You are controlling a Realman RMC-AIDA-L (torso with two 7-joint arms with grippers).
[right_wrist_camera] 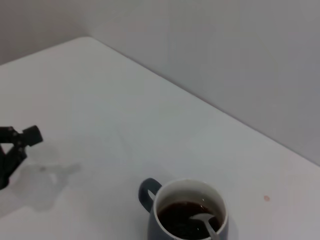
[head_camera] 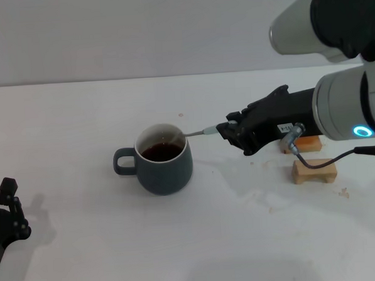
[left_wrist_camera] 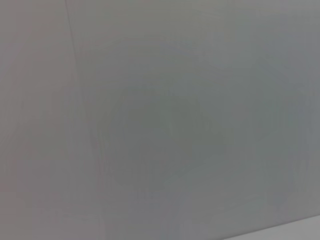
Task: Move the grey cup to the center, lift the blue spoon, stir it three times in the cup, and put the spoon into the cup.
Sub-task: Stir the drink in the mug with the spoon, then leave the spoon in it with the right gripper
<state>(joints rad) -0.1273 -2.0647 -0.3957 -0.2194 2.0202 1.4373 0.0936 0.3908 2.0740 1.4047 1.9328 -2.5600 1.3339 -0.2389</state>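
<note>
Nearest the robot, at the left edge of the white worktop point(head_camera: 87, 259), the left tool point(head_camera: 5, 210) sits parked low and dark; whether it is open or closed cannot be made out. The left wrist view shows only a plain grey surface.

Further in, near the middle of the worktop, stands the grey cup point(head_camera: 163, 160), upright, its loop handle turned to the robot's left. It holds a dark brown liquid that fills it to a little below the white inner wall. The bowl of the blue spoon point(head_camera: 196, 133) dips into this liquid at the cup's right side, and the metal neck slopes out over the rim toward the right.

The right tool point(head_camera: 228, 129) reaches in from the right, just beside the cup, closed on the spoon's handle, which is partly hidden inside the black fingers.

Behind and below the right arm, two wooden blocks lie on the worktop: one pale block point(head_camera: 314, 171) in the open, the other, orange-toned block point(head_camera: 307, 145), partly covered by the arm and a cable.
</note>
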